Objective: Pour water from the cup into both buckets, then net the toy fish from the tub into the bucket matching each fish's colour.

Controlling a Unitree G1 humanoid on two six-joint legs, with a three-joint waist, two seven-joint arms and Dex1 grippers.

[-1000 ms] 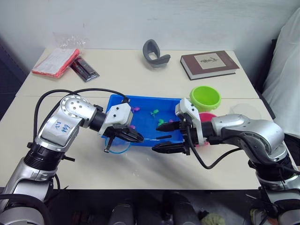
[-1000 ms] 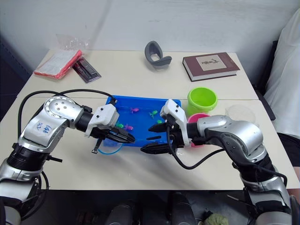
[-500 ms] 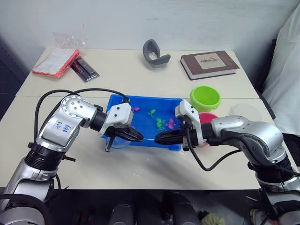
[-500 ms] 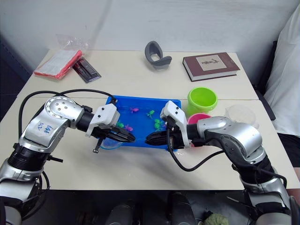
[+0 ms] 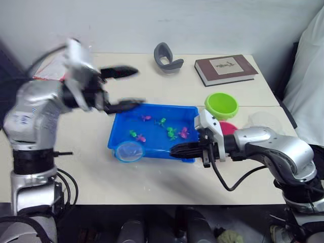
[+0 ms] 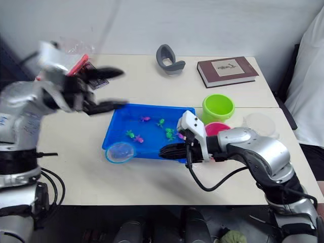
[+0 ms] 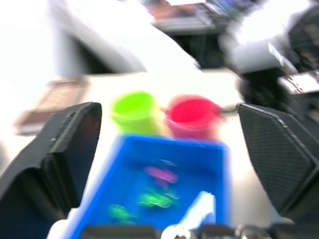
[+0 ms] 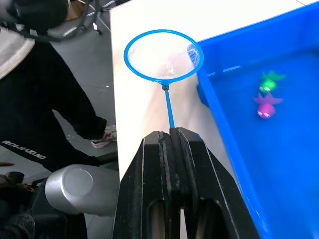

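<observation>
Desk centre: our right gripper [image 8: 172, 144] now clamps the net [image 5: 128, 151] alone; our left gripper [image 5: 123, 87], gaping, has swung upper left — fishing's ours.

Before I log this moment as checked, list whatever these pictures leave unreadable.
- Pink bucket: the right arm hides most of it in the eye views, and it is blurred in the left wrist view; any water inside cannot be judged.
- Cup: clear plastic, its contents cannot be judged.
- Left gripper: motion-blurred.
</observation>
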